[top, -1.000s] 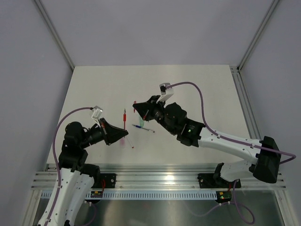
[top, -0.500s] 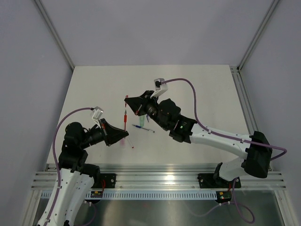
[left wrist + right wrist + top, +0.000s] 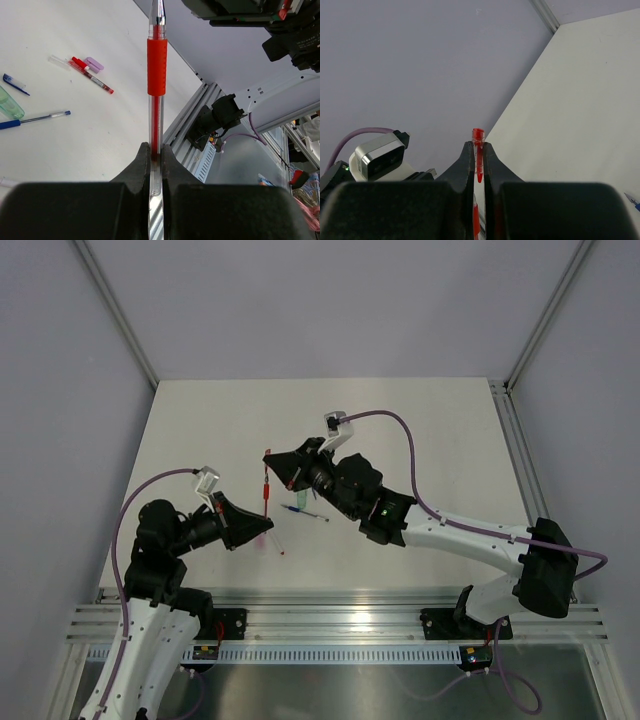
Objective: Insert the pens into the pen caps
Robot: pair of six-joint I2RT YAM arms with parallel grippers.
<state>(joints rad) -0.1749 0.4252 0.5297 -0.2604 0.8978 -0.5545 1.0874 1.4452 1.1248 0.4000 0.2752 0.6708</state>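
My left gripper [image 3: 156, 147] is shut on the clear lower barrel of a red pen [image 3: 157, 65], which stands up with its tip at the top edge of the left wrist view. From above, that red pen [image 3: 265, 490] rises from the left gripper [image 3: 264, 524] toward the right gripper [image 3: 269, 456]. My right gripper [image 3: 478, 146] is shut on a small clear pen cap with a red end [image 3: 478, 134]. The pen's red grip [image 3: 476, 225] shows below, between the right fingers. Cap and pen are in line; I cannot tell whether the tip is inside the cap.
On the table lie a blue pen [image 3: 35, 119], a pale green cap [image 3: 7, 102], a blue cap [image 3: 12, 84], another red pen [image 3: 92, 80] and a pale pink cap [image 3: 94, 63]. The aluminium rail [image 3: 330, 625] runs along the near edge.
The right gripper has moved left with the red cap, from over the blue pen to just above the held pen's tip. The left arm has not moved.
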